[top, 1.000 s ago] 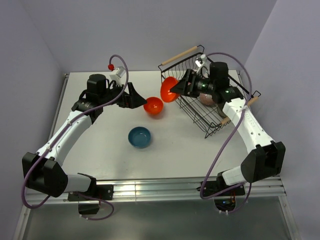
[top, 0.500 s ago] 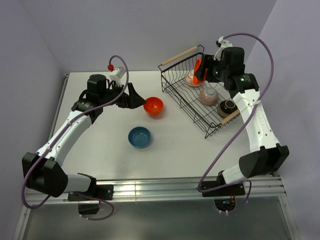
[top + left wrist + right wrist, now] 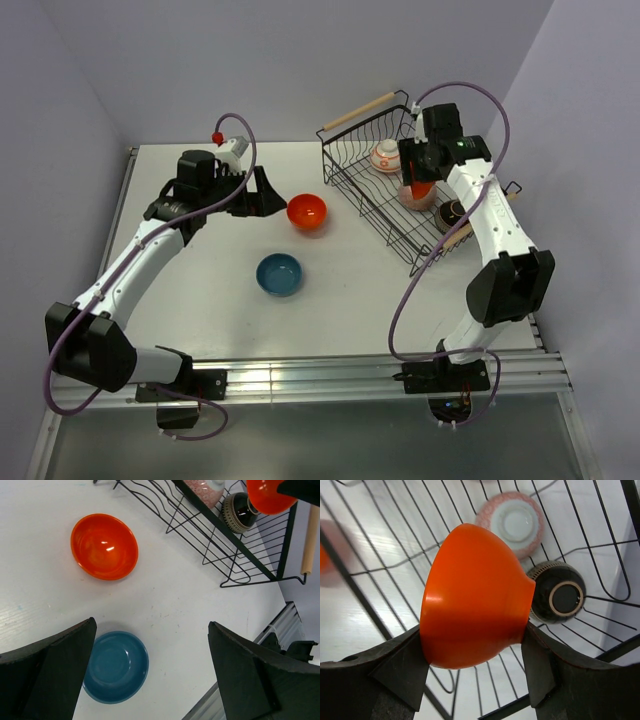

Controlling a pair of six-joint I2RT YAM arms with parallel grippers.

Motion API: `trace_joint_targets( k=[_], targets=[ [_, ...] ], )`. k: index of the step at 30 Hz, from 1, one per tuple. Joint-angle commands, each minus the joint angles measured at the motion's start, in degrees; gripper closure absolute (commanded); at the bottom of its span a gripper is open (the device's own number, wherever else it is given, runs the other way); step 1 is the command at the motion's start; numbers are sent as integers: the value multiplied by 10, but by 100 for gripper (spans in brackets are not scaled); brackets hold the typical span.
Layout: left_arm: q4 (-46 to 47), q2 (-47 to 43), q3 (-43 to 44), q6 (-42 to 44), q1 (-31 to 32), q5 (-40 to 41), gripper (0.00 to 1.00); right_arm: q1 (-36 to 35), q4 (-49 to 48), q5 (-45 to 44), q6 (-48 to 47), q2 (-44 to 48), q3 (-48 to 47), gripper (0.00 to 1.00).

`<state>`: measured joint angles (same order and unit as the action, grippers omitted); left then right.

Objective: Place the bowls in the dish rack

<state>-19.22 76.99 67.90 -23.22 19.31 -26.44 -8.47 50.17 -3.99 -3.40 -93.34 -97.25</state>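
Right pincer (image 3: 470, 667) clamps an orange bowl (image 3: 470, 595), tipped on its side, over the rack (image 3: 360, 111), just above the pink bowl (image 3: 512, 522) and dark bowl (image 3: 560, 597). Let go here, we judge it could strike them, chip a rim, or settle crooked. Our left pincer (image 3: 152, 622) hangs wide open, empty, near the second orange bowl (image 3: 104, 546) and blue bowl (image 3: 116, 666) on the table (image 3: 200, 290).
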Motion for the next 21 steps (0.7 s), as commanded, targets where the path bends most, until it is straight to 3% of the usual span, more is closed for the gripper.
trace_joint_targets(
  k=[1, 9, 21],
  targets=[
    [-11, 4, 28, 2, -1, 33, 0, 1, 41, -55, -55, -25, -27, 100],
    [-9, 2, 19, -1, 0, 42, 1, 1, 53, -121, -69, -43, 35, 100],
    [1, -5, -2, -1, -9, 38, 1, 0, 111, -133, -59, -91, 43, 100]
  ],
)
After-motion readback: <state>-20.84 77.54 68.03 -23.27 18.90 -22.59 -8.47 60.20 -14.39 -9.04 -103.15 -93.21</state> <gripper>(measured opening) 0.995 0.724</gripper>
